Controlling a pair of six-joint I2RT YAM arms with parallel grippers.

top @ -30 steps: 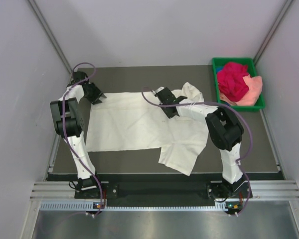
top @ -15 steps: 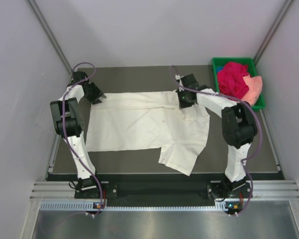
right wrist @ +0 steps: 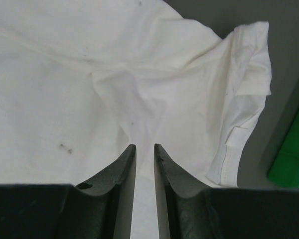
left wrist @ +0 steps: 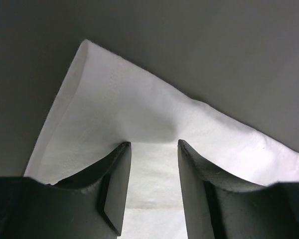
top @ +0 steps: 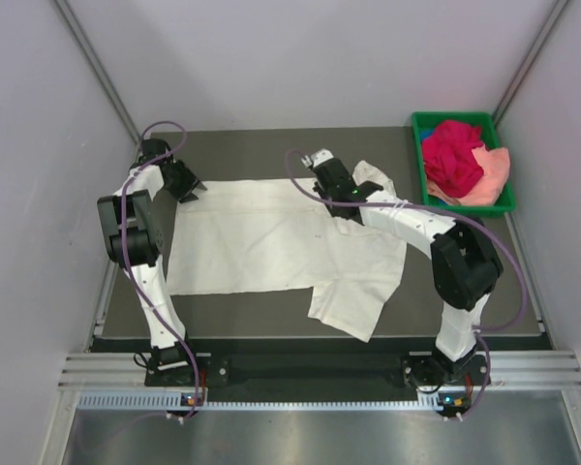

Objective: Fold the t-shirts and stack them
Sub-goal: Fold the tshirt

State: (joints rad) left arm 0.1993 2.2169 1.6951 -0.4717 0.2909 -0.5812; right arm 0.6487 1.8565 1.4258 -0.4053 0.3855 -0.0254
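The cream-white t-shirt (top: 261,242) lies spread on the dark table, with one sleeve hanging toward the near edge and the other rumpled at the far right. My left gripper (top: 189,187) sits on its far left corner. In the left wrist view the jaws (left wrist: 153,143) stand part open at the cloth (left wrist: 139,99). My right gripper (top: 356,194) is at the far right shoulder. Its narrow jaws (right wrist: 144,145) are slightly open above the white cloth (right wrist: 65,74). The magenta-red shirt (top: 453,155) and the peach-pink shirt (top: 494,174) lie crumpled in the tray.
The green plastic tray (top: 465,116) stands at the far right corner of the table; its edge also shows in the right wrist view (right wrist: 289,159). Grey walls close in the left, right and far sides. The arm bases stand along the near edge.
My right gripper swung toward the far right along the shirt's far edge, then came back left a little. The far right sleeve is rumpled up again. The left arm has not moved.
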